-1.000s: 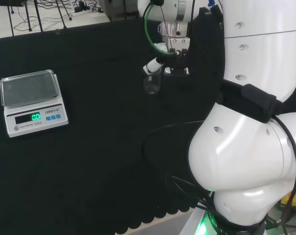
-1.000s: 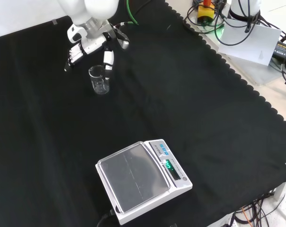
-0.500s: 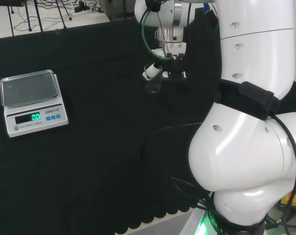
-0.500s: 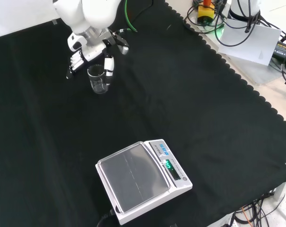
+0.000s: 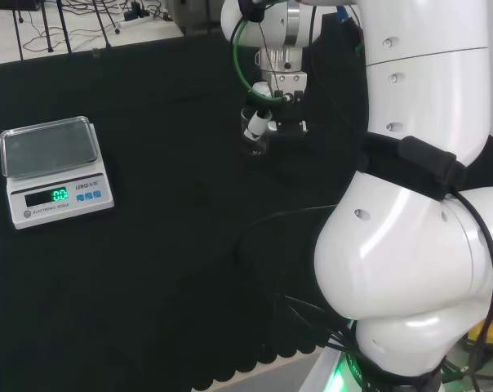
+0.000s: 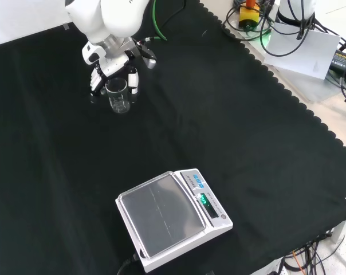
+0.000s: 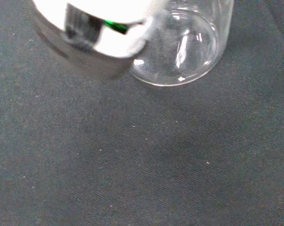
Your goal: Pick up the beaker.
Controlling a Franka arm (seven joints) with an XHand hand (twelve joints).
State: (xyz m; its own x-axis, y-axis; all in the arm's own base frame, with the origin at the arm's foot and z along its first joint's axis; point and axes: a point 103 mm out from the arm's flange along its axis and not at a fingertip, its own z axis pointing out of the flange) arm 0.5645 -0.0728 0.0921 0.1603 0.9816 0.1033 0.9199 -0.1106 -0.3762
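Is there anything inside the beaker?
The beaker looks empty: through its clear wall shows only black cloth. The robot hand covers its far side, so that part stays unseen.

The arm (image 5: 410, 237) was built of large, glossy white rounded links with small round screw caps set into their shells, a black strap-like band crossing the joint between two of them, and black cables running down beside its base, where a green light glowed. A green cable (image 5: 240, 45) looped out beside the metallic grey wrist section above the hand. The hand (image 6: 113, 66) was black and white, with white fingers (image 6: 133, 80) marked by dark bands and dark ribbed segments on the fingers at its other side.
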